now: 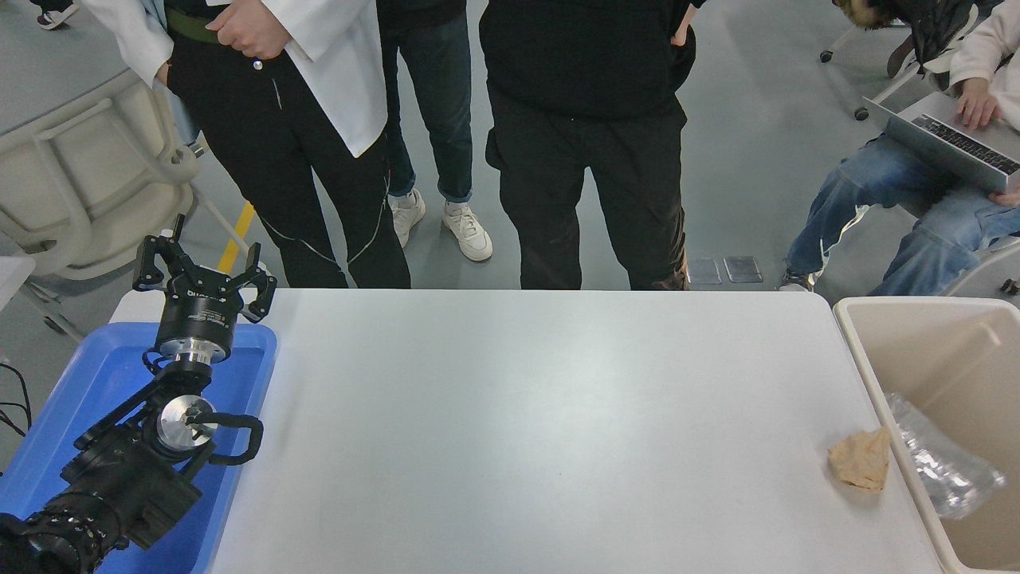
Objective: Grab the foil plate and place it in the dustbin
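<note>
Left claw (205, 267): released, fingers splayed wide, nothing between them. Parked at the lower left on its black arm, pointing away from the camera, hanging over the far end of a flat blue tray (96, 383). Nothing to be made out in the tray's visible bare blue floor, though much of it hidden under the arm.

To the claw's right, the white table (518, 414), stretching well across. Far off to the claw's right and nearer the camera than it, near the table's opposite edge, a small tan crumpled paper wad (861, 458), lying on the tabletop just beside the dustbin's rim.

Farther right again, at the greatest remove from the claw: the dustbin (948, 351), beige, deep-walled, thick-rimmed, standing against the table's right edge. Inside it, the foil plate (944, 458), crinkled and shiny, tilted, leaning against the wall nearest the claw, close below the rim and just across that rim from the paper wad. Remaining visible floor and walls of the bin plain beige.

Beyond the claw, at the table's far side, people standing in dark trousers, one in a white coat; far to the claw's right, a seated person with a laptop (952, 143).
</note>
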`<action>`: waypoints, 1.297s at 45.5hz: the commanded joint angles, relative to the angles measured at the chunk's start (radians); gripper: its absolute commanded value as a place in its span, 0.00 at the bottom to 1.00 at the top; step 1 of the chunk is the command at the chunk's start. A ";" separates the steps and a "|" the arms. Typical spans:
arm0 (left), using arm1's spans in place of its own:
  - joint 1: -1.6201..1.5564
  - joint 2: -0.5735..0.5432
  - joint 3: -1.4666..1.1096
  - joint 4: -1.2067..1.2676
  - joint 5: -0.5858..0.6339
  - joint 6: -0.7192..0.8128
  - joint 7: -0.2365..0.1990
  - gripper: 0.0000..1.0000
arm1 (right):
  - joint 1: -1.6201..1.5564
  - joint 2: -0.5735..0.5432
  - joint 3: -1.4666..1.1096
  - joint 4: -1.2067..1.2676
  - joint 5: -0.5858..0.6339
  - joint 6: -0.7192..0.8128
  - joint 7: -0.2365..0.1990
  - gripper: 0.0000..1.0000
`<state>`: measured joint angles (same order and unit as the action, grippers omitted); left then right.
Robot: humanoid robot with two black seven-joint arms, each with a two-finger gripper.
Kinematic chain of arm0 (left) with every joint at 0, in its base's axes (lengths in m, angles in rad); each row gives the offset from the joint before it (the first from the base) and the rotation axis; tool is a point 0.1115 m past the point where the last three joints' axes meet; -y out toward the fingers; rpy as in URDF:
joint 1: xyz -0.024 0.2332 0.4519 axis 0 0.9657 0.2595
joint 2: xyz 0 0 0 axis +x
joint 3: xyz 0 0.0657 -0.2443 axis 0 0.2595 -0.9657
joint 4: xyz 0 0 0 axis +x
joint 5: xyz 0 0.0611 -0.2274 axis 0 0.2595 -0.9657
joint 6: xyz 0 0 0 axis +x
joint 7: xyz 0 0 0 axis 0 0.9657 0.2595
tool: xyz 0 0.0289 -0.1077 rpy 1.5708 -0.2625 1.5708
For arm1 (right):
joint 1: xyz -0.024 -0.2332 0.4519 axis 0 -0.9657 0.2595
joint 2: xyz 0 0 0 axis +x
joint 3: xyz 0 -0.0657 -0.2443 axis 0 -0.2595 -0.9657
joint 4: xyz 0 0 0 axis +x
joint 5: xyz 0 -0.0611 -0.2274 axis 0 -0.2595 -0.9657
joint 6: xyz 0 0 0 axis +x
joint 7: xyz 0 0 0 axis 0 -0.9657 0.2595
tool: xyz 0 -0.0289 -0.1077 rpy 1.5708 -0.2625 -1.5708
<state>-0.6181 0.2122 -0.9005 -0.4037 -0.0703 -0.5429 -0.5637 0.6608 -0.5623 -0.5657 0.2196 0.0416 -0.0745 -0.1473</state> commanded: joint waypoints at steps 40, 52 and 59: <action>0.000 0.001 -0.002 -0.001 0.001 0.000 0.001 0.99 | 1.410 -0.104 -0.773 1.074 0.000 0.473 0.000 1.00; 0.000 0.001 -0.002 0.000 0.000 0.000 0.001 0.99 | 1.645 0.142 -0.770 1.083 0.001 0.860 0.000 1.00; 0.001 0.001 -0.002 -0.001 0.000 0.000 0.001 0.99 | 1.683 0.245 -0.767 1.084 0.001 0.860 0.000 1.00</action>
<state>-0.6182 0.2132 -0.9020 -0.4042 -0.0705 -0.5433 -0.5628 2.1967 -0.4820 -1.3179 1.2747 0.0415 0.6534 -0.1473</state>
